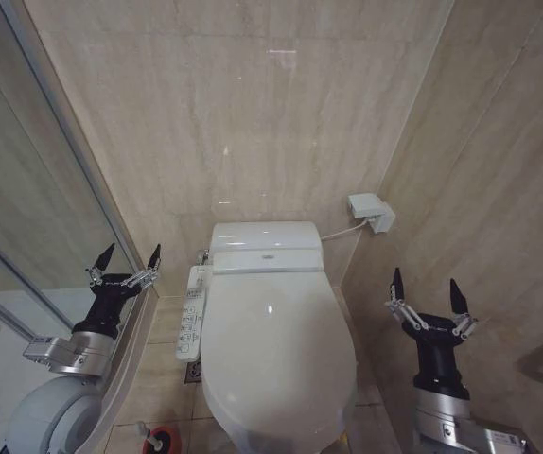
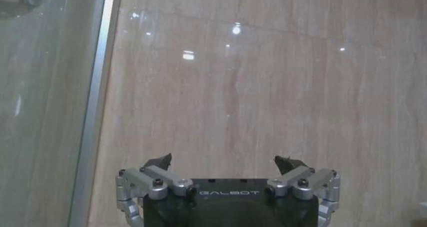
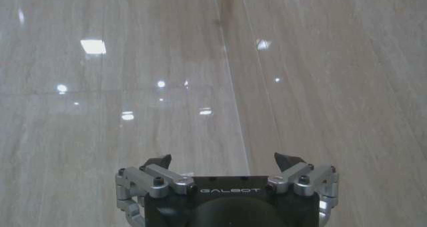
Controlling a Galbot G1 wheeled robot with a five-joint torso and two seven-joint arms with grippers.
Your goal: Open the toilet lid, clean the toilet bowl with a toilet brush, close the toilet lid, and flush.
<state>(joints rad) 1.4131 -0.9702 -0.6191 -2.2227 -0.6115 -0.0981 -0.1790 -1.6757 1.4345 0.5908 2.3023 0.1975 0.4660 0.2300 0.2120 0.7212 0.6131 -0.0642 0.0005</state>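
Glossy smooth plastic toilet lid (image 1: 276, 350), polished stone-look wall (image 1: 253, 113)

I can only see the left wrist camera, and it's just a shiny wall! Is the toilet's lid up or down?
Observer: Down. The large smooth white plastic toilet lid lies shut over the bowl, seen from the head camera.
Operator: Where's the brush?
Observer: On the floor left of the toilet, in its small round red holder, at the picture's bottom edge.
Operator: Is my other arm doing anything?
Observer: The right gripper hangs to the right of the toilet, jaws open, touching nothing. The left gripper hangs on the left side, jaws open too.
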